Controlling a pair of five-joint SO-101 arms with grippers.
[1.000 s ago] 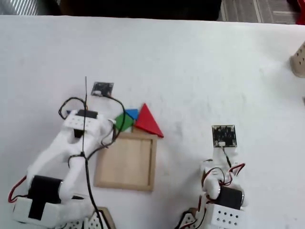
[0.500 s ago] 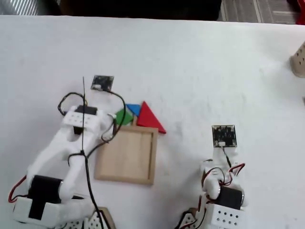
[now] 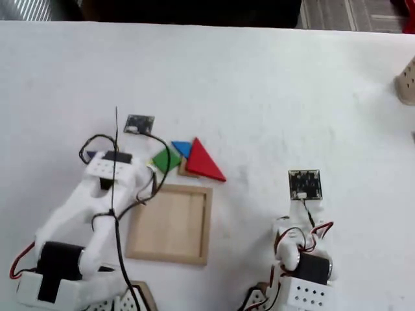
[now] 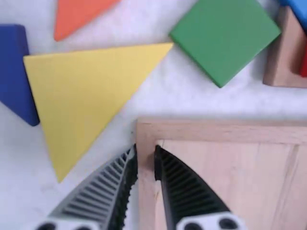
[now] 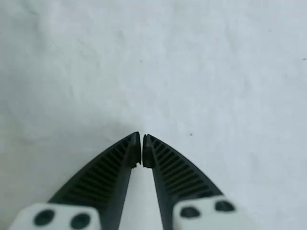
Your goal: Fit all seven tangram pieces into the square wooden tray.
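Note:
The square wooden tray (image 3: pixel 207 224) lies empty in front of the left arm (image 3: pixel 107 173). My left gripper (image 4: pixel 145 153) is shut on the tray's rim (image 4: pixel 216 130) at its far left corner. Just beyond that corner lie a yellow triangle (image 4: pixel 81 91), a green square (image 4: pixel 225 36), an orange piece (image 4: pixel 76 12) and a dark blue piece (image 4: pixel 17 72). From above, the green square (image 3: pixel 166 160), a light blue piece (image 3: pixel 181 148) and a red triangle (image 3: pixel 204 162) sit behind the tray, the red one partly on a tan piece (image 3: pixel 187 170). My right gripper (image 5: pixel 142 151) is shut over bare table.
The right arm (image 3: pixel 301 262) stays folded near the front edge, to the right of the tray. A tan perforated object (image 3: pixel 406 81) stands at the far right edge. White tabletop (image 3: pixel 292 97) stretches open behind and to the right.
The tray, held by my left gripper, slid away against the pieces, then back toward the front edge, leaving a gap. The red triangle shifted slightly. The right arm kept still.

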